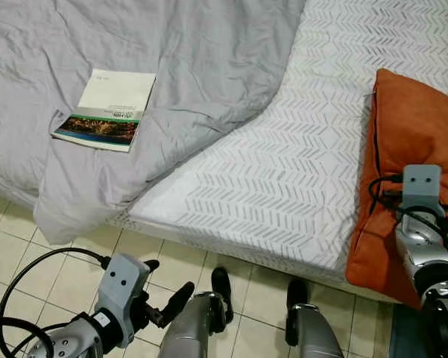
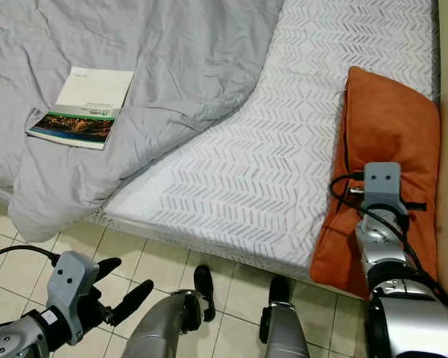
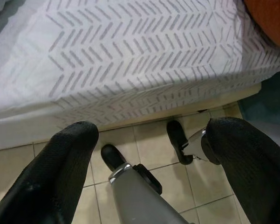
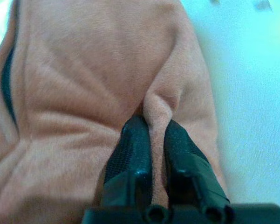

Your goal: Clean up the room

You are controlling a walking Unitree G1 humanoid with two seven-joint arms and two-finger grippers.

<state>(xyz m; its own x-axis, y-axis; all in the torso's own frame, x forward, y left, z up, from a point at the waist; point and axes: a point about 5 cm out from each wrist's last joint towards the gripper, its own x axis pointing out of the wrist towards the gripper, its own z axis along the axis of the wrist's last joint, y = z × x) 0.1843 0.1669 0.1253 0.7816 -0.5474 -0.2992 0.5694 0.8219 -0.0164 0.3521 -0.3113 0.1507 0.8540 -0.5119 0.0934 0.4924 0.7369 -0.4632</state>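
1. Orange fabric is what I've got hold of: my right gripper (image 4: 156, 135) has its two black fingers pinched tight on a fold of the orange pillow (image 1: 410, 156), clear as day in the right wrist view.
2. That pillow sits at the right end of the bed, its lower edge hanging over the side of the mattress (image 1: 283, 171) toward the floor. It isn't lifted clear or squared up, so I'd call this step under way, not finished.
3. My left gripper (image 1: 171, 294) is held high over the tiled floor (image 1: 15, 246) in front of the bed, fingers spread wide, holding nothing.
4. Plenty left, by my reckoning. The grey duvet (image 1: 134, 89) lies rumpled and bunched across the left half, one corner drooping off the edge, leaving the patterned sheet bare.
5. A booklet (image 1: 108, 108) rests on top of the duvet, well apart from both grippers, untouched.
6. My call: early in the tidy-up, with pillow, duvet and booklet all waiting to be dealt with.
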